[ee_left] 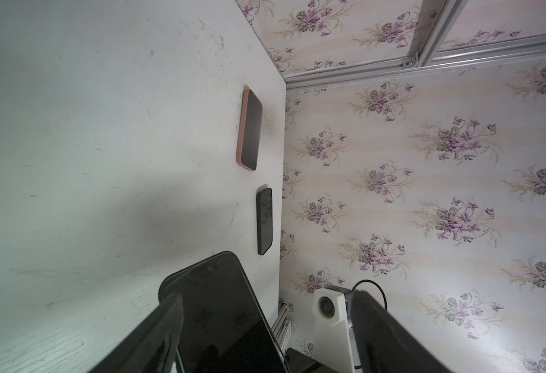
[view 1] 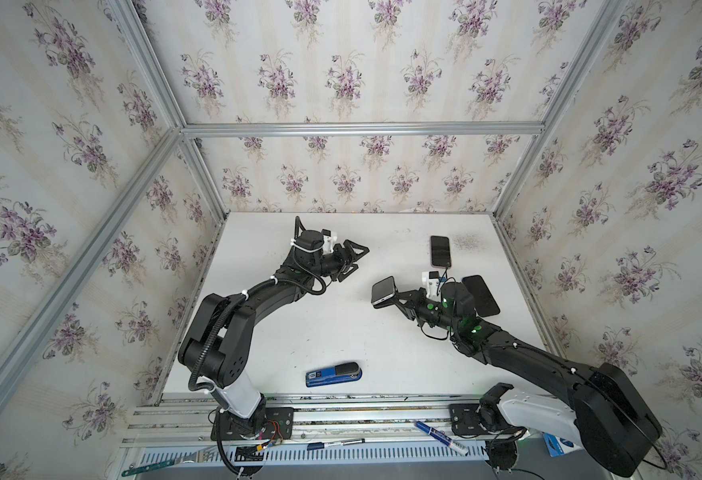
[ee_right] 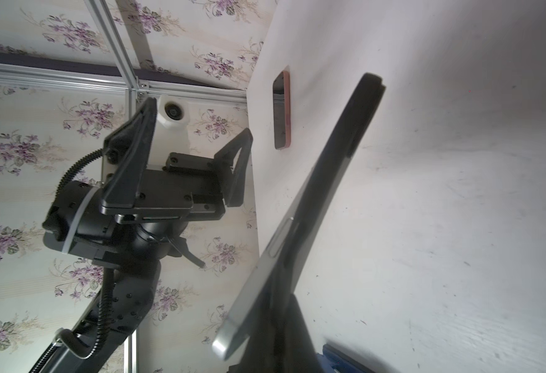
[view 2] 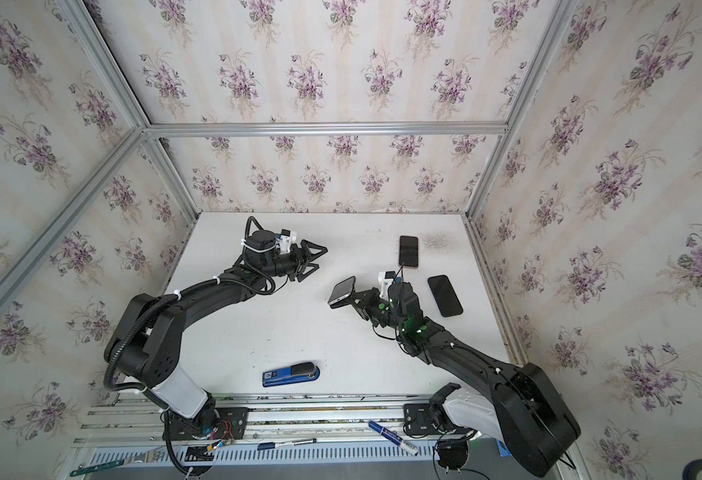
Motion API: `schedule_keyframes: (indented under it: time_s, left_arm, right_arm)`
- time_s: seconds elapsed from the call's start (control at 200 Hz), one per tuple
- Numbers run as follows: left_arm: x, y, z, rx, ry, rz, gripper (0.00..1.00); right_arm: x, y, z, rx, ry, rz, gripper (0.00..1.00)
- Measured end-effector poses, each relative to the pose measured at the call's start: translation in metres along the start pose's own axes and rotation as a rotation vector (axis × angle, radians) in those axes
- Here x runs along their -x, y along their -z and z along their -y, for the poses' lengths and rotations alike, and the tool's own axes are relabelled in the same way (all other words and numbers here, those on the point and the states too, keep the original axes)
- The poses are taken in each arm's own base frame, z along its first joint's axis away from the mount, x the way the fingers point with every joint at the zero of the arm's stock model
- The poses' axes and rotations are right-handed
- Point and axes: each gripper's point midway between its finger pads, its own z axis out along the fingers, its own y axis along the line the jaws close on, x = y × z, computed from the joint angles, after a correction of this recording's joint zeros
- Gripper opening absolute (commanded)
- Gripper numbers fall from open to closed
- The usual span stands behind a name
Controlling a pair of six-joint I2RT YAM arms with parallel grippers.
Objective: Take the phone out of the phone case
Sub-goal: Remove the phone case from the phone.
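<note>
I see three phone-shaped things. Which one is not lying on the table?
The silver-edged phone, held in the air by the right gripper. The pink-cased phone and the black one both lie flat on the table.

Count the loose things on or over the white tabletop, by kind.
Phones: 3 (pink-cased phone, black phone lying flat, lifted phone)
Staplers: 1 (blue stapler)
Total: 4

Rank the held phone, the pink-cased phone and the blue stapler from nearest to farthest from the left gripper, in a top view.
1. Held phone, in the right gripper, opposite the left gripper.
2. Pink-cased phone, back right of the table.
3. Blue stapler, at its front edge.
</note>
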Motion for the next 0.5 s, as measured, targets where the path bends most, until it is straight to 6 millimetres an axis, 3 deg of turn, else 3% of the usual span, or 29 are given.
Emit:
schedule_keyframes:
  time_s: [0.125, 0.275, 0.405, 0.5]
  left_arm:
    - [0.000, 0.000, 0.006, 0.021, -0.046, -0.009, 0.87]
    - [-0.006, 0.007, 0.035, 0.029, -0.212, -0.039, 0.91]
    - [-0.028, 0.016, 0.057, 0.056, -0.430, -0.105, 0.93]
    - [-0.053, 0.021, 0.057, 0.095, -0.579, -0.183, 0.94]
  right_arm:
    - [-0.001, -0.003, 0.016, -0.032, -0.028, 0.004, 0.00]
    - [-0.001, -0.006, 0.030, -0.070, -0.054, 0.012, 0.00]
    - [-0.001, -0.007, 0.036, -0.086, -0.072, 0.013, 0.00]
    - [-0.001, -0.007, 0.037, -0.089, -0.082, 0.014, 0.00]
